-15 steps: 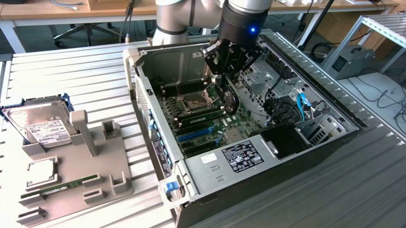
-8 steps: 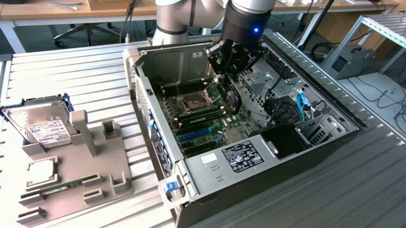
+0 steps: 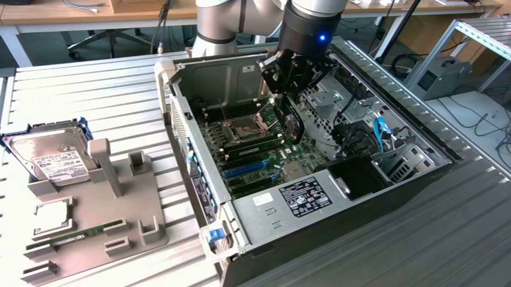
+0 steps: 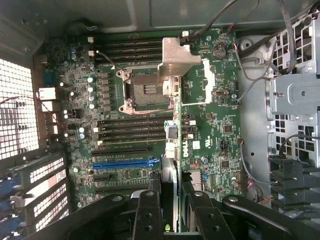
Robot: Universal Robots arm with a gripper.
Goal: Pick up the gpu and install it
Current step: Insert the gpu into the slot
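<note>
My gripper [image 3: 293, 75] hangs inside the open computer case [image 3: 399, 179], shut on the gpu [image 3: 292, 122]. The card hangs edge-down from the fingers, its black fan face showing, just above the green motherboard [image 3: 255, 146]. In the wrist view the gpu [image 4: 173, 145] appears edge-on between my black fingers [image 4: 148, 215], with its silver end bracket [image 4: 177, 55] at the far end. It sits over the board near the CPU socket [image 4: 145, 90]. The blue expansion slot [image 4: 125, 162] lies beside the card, apart from it.
The case lies on its side on a slatted metal table [image 3: 96, 84]. A grey fixture [image 3: 96, 209] at the exterior view's left holds a silver hard drive [image 3: 52, 158], a CPU [image 3: 52, 215] and a RAM stick [image 3: 76, 235]. Cables and a drive cage [image 3: 375, 137] crowd the case.
</note>
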